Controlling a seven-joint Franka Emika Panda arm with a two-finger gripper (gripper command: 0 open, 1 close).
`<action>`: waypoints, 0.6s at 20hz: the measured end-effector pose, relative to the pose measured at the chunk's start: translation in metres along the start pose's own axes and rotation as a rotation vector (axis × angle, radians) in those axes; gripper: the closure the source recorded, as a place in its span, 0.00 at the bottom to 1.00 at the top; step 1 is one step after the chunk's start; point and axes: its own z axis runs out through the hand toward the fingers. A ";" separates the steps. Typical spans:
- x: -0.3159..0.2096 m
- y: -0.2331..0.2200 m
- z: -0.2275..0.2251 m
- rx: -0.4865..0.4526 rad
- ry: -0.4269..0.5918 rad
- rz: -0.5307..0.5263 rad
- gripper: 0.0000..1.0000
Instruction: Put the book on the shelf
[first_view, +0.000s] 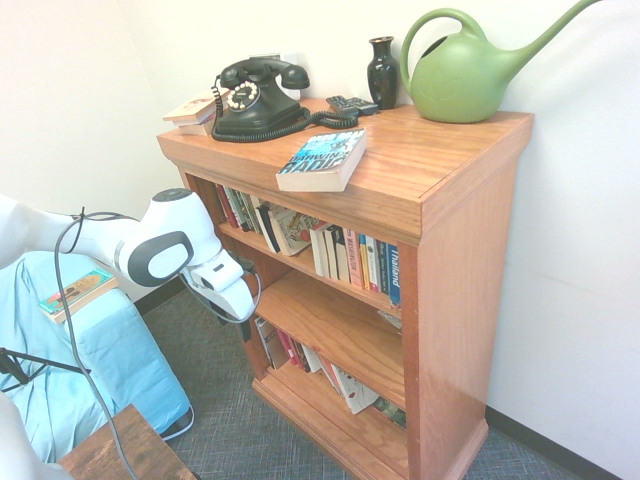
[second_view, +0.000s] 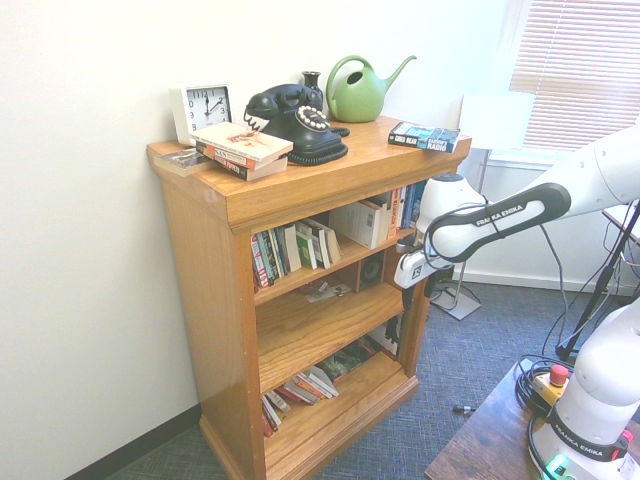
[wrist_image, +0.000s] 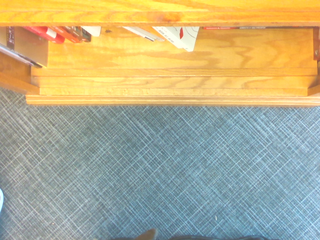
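Book (first_view: 322, 159) first: we see it lying flat on top of the bookcase (first_view: 470, 290), near the front edge, cover up, well clear of the black telephone (first_view: 255, 98) and the green watering can (first_view: 470, 72) behind it. Our gripper (first_view: 243, 322) hangs far below, in front of the bookcase at about the level of the empty middle board, pointing down at the grey carpet (wrist_image: 160, 170); the wrist view shows only that carpet and the lowest board with its leaning books. The fingers are apart, and nothing is held. The shelf (first_view: 300, 262) we are aiming for is the upper board, with its row of upright paperbacks, the blue Thailand spine (first_view: 394, 274) at one end. We judge the step in hand is the reach, so we should rise clear of the overhanging top before moving in over it. Gripping the book across its narrow width near the front edge looks safest, since it is thick and could slip. On the shelf, the looser stretch where the paperbacks lean looks the likeliest spot.
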 end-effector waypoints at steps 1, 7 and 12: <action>0.000 0.000 0.001 -0.001 -0.001 0.000 0.00; 0.009 0.009 -0.005 -0.059 0.086 -0.038 0.00; 0.026 0.057 -0.042 -0.142 0.306 -0.046 0.00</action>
